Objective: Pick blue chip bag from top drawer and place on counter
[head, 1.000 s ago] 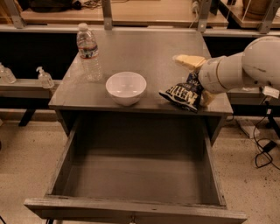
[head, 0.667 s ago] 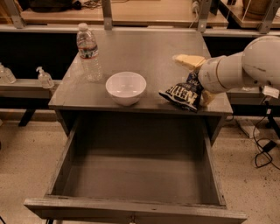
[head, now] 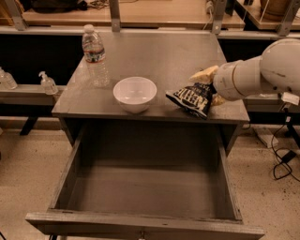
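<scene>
The blue chip bag (head: 191,98) lies tilted on the counter (head: 164,54) near its front right edge, white lettering facing me. My gripper (head: 209,87) comes in from the right on a white arm. Its tan fingers (head: 202,75) sit above and below the bag's right end and are partly open around it. The top drawer (head: 140,224) is pulled wide open below the counter, and its grey bottom holds nothing.
A white bowl (head: 135,93) stands on the counter left of the bag. A water bottle (head: 95,55) stands at the left edge. Pump bottles (head: 47,83) sit on a low shelf at left. Cables (head: 281,161) lie on the floor at right. A tan bench (head: 154,11) is behind.
</scene>
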{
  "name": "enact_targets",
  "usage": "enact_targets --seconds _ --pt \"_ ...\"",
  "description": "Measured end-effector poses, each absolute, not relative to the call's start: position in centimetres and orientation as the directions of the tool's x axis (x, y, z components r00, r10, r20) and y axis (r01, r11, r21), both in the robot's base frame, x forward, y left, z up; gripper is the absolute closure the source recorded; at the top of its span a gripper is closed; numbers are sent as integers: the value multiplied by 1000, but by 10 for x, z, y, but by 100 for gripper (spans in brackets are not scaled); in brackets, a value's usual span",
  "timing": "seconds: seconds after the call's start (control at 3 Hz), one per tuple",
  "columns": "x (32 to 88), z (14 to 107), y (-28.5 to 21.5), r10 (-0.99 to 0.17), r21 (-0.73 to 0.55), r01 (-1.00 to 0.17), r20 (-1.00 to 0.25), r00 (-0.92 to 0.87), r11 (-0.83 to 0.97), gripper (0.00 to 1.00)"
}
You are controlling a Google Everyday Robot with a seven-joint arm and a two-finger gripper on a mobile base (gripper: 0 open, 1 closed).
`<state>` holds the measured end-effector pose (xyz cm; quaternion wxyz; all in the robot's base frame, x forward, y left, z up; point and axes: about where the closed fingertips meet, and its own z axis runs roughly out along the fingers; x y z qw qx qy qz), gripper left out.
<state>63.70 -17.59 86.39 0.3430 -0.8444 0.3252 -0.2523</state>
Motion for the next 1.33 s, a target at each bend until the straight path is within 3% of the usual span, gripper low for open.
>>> enact_targets --seconds 0.33,0.67,1.0,1.33 --pt "617 889 -196 -775 -737 -417 224 591 -532 41" --pt "603 906 -207 -797 -739 -433 228 560 -516 31" --pt "592 919 -220 -824 -765 -437 209 527 -473 31" --pt "575 935 -242 -875 -830 -421 152 459 -365 15"
